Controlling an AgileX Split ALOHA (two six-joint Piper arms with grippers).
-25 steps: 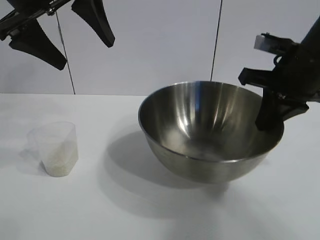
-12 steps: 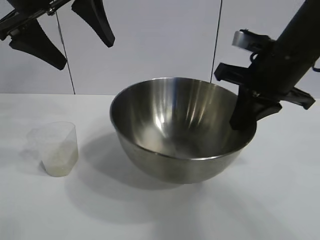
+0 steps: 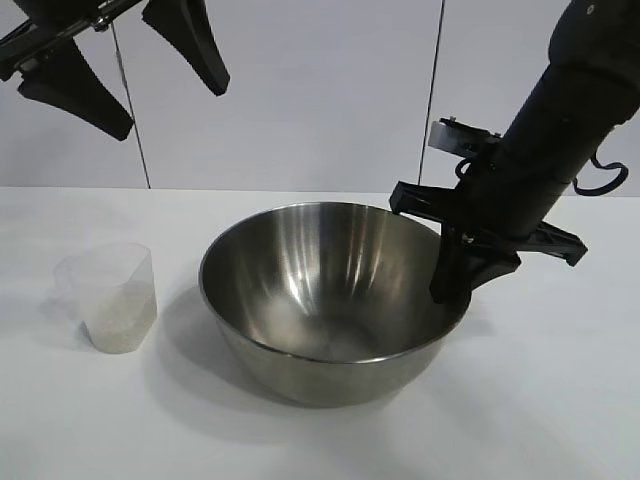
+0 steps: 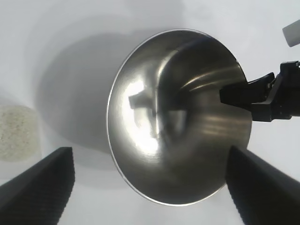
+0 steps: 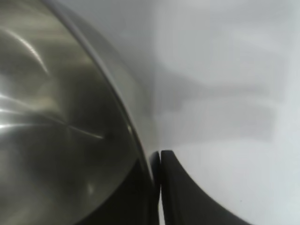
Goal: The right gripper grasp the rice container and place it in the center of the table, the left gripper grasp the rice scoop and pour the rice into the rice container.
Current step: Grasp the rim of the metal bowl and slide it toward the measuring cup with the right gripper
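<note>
Exterior view: rice container near the middle of the table, mouth up, round, so no long axis to speak of. Right claw clamped on its rim at three o'clock, fingers together with the steel wall between them, pointing steeply down. Rice scoop well apart at nine o'clock of the bowl, upright, pouring lip toward about ten o'clock. Rice heaped pale in its lower part. Left claw high at eleven o'clock, fingers wide apart, holding nothing. Nothing between scoop and bowl but bare table and the bowl's shadow.

Left wrist view: straight down into the bowl, interior empty and gleaming, something the exterior angle shows only in part. Left claw's two dark fingers spread at either side. Right claw reaching over the rim. Scoop at the frame's edge, grains visible from above.

Right wrist view: close on the rim. Right claw pinching it, one finger inside, one finger outside, seam nearly closed, a detail hidden elsewhere. White table beyond.
</note>
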